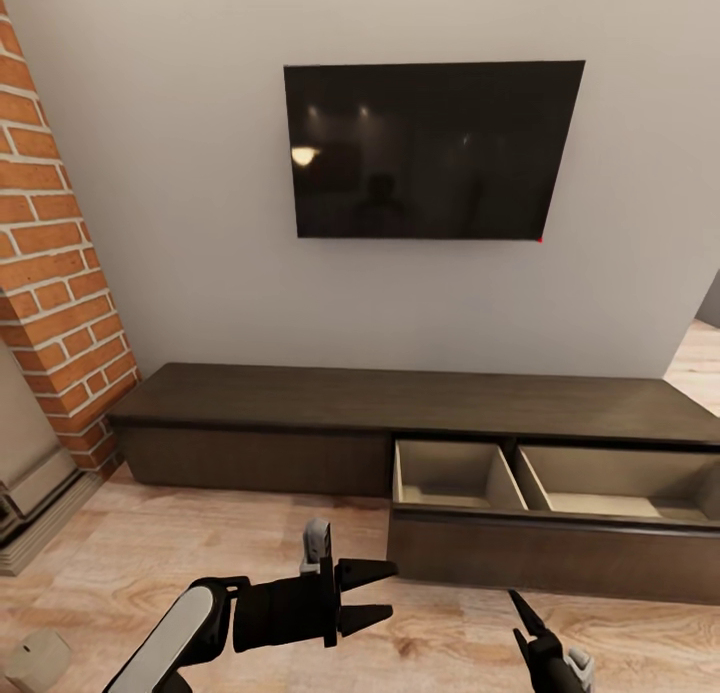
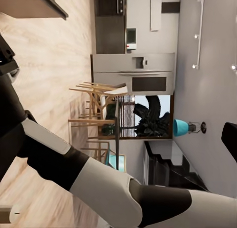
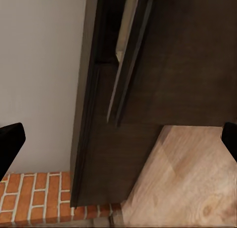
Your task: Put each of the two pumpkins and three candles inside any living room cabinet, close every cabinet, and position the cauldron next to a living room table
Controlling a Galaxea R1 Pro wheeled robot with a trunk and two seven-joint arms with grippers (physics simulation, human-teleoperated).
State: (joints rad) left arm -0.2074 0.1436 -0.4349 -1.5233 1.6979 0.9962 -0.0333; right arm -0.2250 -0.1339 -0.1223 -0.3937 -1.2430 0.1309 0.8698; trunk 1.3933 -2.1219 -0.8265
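Left pincer [image 1: 372, 595] bottom centre, jaws spread, empty; right pincer [image 1: 530, 623] lower right, also empty (parted). Cabinet [image 1: 300, 398] drawer [image 1: 455, 473] stands open, presumably awaiting items.

The cabinet [image 1: 400, 403] runs across the middle of the head view, against the wall below the television [image 1: 432, 148]. At its lower right, a single drawer with 2 compartments side by side stands pulled out. A brick column [image 1: 55, 263] fills the left edge.
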